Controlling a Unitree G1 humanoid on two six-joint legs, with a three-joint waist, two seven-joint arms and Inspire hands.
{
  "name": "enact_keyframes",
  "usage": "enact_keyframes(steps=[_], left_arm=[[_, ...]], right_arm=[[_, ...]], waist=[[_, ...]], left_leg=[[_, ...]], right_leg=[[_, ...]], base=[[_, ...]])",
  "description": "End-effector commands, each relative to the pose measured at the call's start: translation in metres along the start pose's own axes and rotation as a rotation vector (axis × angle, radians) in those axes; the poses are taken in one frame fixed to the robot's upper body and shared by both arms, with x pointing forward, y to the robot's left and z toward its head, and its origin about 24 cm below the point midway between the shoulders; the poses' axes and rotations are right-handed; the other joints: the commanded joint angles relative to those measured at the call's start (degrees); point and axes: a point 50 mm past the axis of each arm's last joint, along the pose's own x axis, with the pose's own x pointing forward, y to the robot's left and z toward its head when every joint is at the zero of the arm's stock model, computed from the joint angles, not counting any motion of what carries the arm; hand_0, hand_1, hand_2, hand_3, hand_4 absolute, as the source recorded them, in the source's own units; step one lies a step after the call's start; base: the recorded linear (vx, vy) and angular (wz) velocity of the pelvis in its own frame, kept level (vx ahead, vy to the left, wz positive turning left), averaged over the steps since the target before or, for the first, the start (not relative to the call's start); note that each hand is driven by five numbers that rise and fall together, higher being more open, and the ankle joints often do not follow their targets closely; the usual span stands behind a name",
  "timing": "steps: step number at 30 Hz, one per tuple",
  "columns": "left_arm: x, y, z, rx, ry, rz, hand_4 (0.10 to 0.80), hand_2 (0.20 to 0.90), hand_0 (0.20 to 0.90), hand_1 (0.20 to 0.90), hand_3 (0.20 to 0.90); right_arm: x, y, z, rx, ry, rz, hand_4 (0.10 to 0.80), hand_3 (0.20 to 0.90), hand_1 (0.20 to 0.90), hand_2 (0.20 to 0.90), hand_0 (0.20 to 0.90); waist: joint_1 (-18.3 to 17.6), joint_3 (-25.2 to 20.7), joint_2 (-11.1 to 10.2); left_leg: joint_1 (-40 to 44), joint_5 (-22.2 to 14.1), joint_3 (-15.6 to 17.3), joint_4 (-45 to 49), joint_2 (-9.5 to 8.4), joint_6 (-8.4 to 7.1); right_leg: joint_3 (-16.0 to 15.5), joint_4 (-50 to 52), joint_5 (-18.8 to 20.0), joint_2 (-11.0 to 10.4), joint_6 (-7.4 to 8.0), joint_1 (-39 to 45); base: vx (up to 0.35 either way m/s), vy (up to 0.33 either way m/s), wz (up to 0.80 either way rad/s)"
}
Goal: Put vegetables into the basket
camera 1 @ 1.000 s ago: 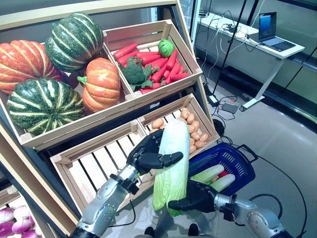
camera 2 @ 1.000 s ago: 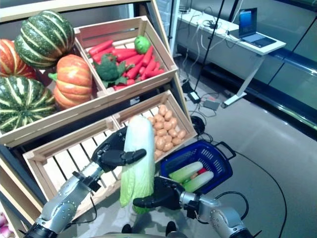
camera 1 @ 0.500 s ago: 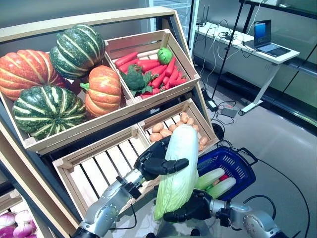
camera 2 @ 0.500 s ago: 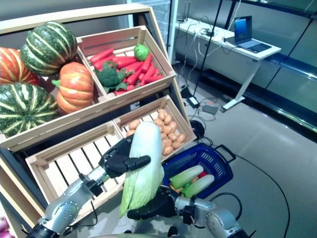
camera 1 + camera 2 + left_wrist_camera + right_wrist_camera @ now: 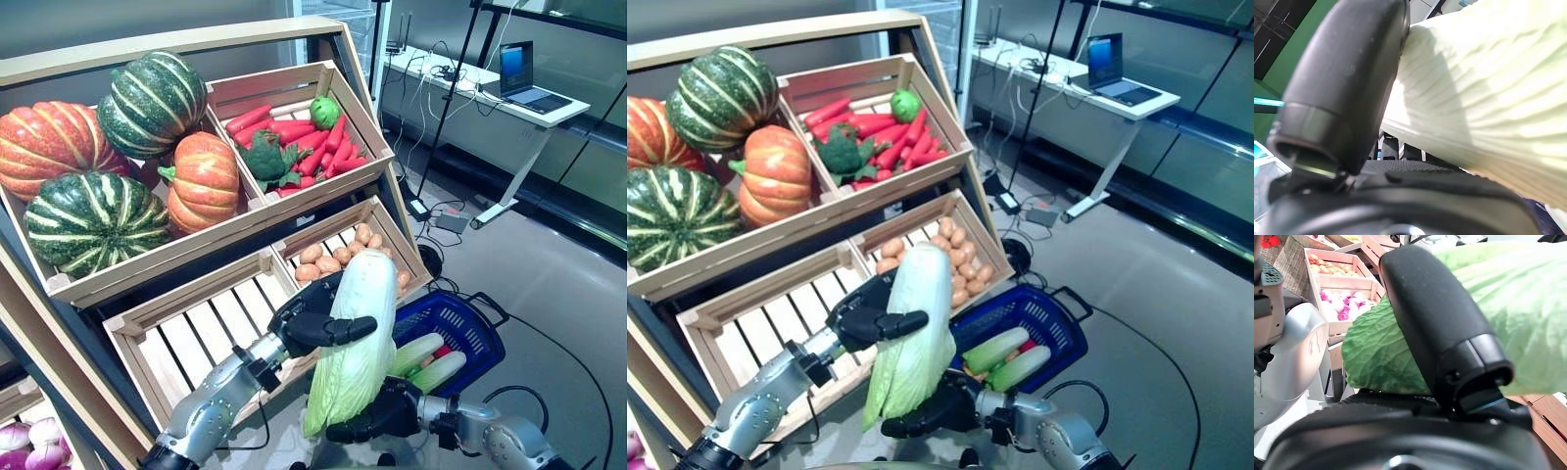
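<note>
My left hand (image 5: 312,324) is shut on the upper part of a long pale green napa cabbage (image 5: 357,328), held upright in front of the lower crates. Its thumb (image 5: 1347,78) presses on the ribbed white stalk (image 5: 1488,88). My right hand (image 5: 380,415) is under the cabbage's leafy lower end, still open, with its thumb (image 5: 1435,318) resting against the green leaves (image 5: 1528,308). The blue basket (image 5: 474,311) stands on the floor just right of the cabbage. It holds long pale green vegetables (image 5: 419,352) and something red.
The wooden stand (image 5: 186,294) with slanted crates is left of and behind the hands. The slatted lower-left crate (image 5: 196,338) is right behind my left arm. A white desk (image 5: 490,83) with a laptop stands far right across grey floor, with cables (image 5: 441,211) on the floor.
The camera has shifted. The cabbage has leaned its top a little towards the basket, and my right hand has moved closer in under its leafy end.
</note>
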Motion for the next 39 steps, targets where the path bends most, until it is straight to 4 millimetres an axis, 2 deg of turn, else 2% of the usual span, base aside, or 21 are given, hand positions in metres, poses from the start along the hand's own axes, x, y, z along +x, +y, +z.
enact_keyframes(steps=[1,16,17,18,20,38,39], left_arm=[[0.018,-0.020,0.014,0.033,-0.033,-0.216,0.400,0.300,0.300,0.300,0.300],[0.012,-0.009,0.016,0.098,-0.019,-0.172,0.400,0.300,0.300,0.300,0.300],[0.012,-0.009,0.016,0.099,-0.018,-0.172,0.400,0.300,0.300,0.300,0.300],[0.012,-0.010,0.016,0.106,-0.014,-0.178,0.400,0.300,0.300,0.300,0.300],[0.012,-0.010,0.015,0.105,-0.013,-0.189,0.400,0.300,0.300,0.300,0.300],[0.021,-0.018,0.015,0.047,-0.061,-0.231,0.400,0.300,0.300,0.300,0.300],[0.022,-0.018,0.015,0.045,-0.061,-0.228,0.428,0.342,0.342,0.342,0.342]], right_arm=[[0.002,0.021,0.067,-0.111,-0.289,0.204,0.800,0.900,0.900,0.900,0.900],[0.000,0.027,0.073,-0.083,-0.380,0.298,0.800,0.900,0.900,0.900,0.900],[0.000,0.027,0.073,-0.084,-0.380,0.300,0.745,0.818,0.818,0.818,0.818],[-0.001,0.029,0.074,-0.088,-0.384,0.310,0.662,0.693,0.693,0.693,0.693],[-0.001,0.031,0.076,-0.093,-0.399,0.327,0.400,0.300,0.300,0.300,0.300],[0.012,0.044,0.081,-0.019,-0.520,0.438,0.400,0.300,0.300,0.300,0.300],[0.013,0.044,0.082,-0.017,-0.526,0.439,0.400,0.300,0.300,0.300,0.300]], waist=[[0.4,-0.8,-0.5],[0.6,-0.6,-0.3],[0.6,-0.6,-0.3],[0.7,-0.6,-0.3],[0.7,-0.5,-0.2],[0.9,-0.7,0.0],[0.9,-0.8,0.0]], left_leg=[[-0.2,-4.3,-0.8,0.5,-0.70,-0.83],[-0.2,-4.2,-1.0,0.5,-0.57,-0.92],[-0.2,-4.2,-1.0,0.5,-0.58,-0.92],[-0.2,-4.2,-1.0,0.5,-0.58,-0.94],[-0.3,-4.2,-1.1,0.5,-0.59,-0.94],[-0.2,-4.4,-1.3,0.5,-0.50,-0.94],[-0.2,-4.4,-1.4,0.5,-0.53,-0.93]], right_leg=[[-2.8,0.3,-2.4,-3.0,3.71,4.1],[-3.2,0.3,-2.5,-3.1,3.70,4.4],[-3.2,0.3,-2.5,-3.1,3.70,4.4],[-3.2,0.3,-2.6,-3.1,3.71,4.3],[-3.2,0.3,-2.6,-3.2,3.71,4.3],[-3.2,0.3,-2.9,-3.2,3.48,4.4],[-3.1,0.3,-2.9,-3.2,3.47,4.4]], base=[[0.000,0.000,0.00],[0.000,0.000,0.00],[0.000,0.000,0.00],[0.000,0.000,0.00],[0.000,0.000,0.00],[0.000,0.000,0.00],[0.000,0.000,0.00]])
